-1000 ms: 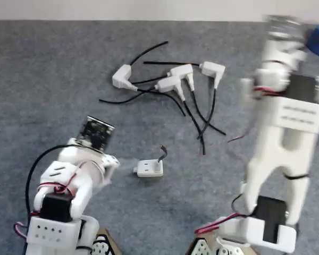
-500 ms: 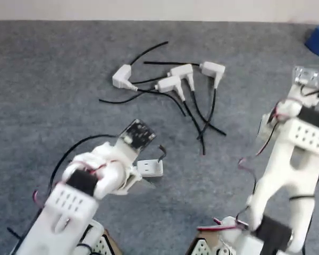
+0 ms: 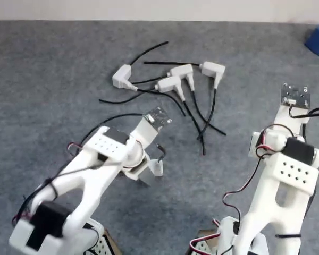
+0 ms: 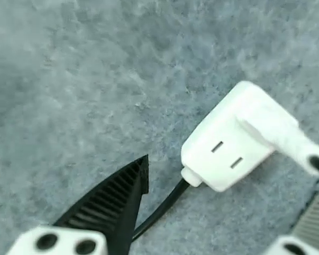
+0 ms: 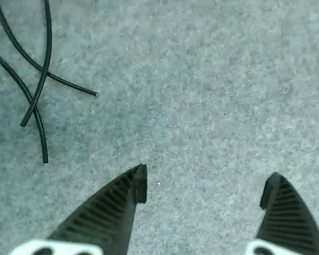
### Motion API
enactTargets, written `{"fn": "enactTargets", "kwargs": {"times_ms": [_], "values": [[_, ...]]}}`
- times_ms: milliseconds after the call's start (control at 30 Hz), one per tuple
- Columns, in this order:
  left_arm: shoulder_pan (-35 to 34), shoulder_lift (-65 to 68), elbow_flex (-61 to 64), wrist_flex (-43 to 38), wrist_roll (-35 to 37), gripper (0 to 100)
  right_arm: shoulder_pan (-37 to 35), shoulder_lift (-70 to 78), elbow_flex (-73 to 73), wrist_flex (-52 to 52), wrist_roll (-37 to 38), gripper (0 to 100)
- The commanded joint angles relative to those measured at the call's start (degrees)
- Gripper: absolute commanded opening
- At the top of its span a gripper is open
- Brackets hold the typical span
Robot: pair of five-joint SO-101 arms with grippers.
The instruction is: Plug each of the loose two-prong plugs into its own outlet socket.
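Grey carpet (image 3: 53,79) holds 5 plugs (image 3: 169,83), 5 sockets (image 4: 223,146).

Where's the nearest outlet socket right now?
The outlet socket lies on the carpet near the high view's middle, at the left gripper, nearer the arms than the others.

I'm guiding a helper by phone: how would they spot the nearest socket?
On the grey carpet, skip the heap of white plugs and sockets at the far side and look by the left arm. The socket lies there, a white block with a plug in it and two slots in its face rather than prongs.
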Motion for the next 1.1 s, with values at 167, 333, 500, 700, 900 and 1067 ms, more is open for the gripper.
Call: {"fn": "enactTargets", "kwargs": {"times_ms": [167,333,500,700,900,1067], "values": [[4.9,7.3,-2.7,-0.6,-7.8,15,-0.3,-2.8,-0.5,1.0,0.7,32.9],[4.4,7.8,-5.1,-0.4,-8.2,11,-0.4,-2.8,-0.5,2.5,0.8,32.9],[3.8,7.8,-8.0,-0.4,-8.2,19,-0.4,-2.8,-0.5,2.6,0.8,32.9],[4.2,7.9,-10.2,-0.4,-15.5,0,-0.4,-2.8,-0.5,2.8,0.9,32.9],[-0.2,8.0,-15.3,-3.3,-18.6,3,-2.9,-2.8,-0.5,7.0,1.8,32.9],[-3.9,8.0,-20.9,-11.1,-18.4,3,-4.9,-3.0,1.1,7.9,1.4,32.9]]}}
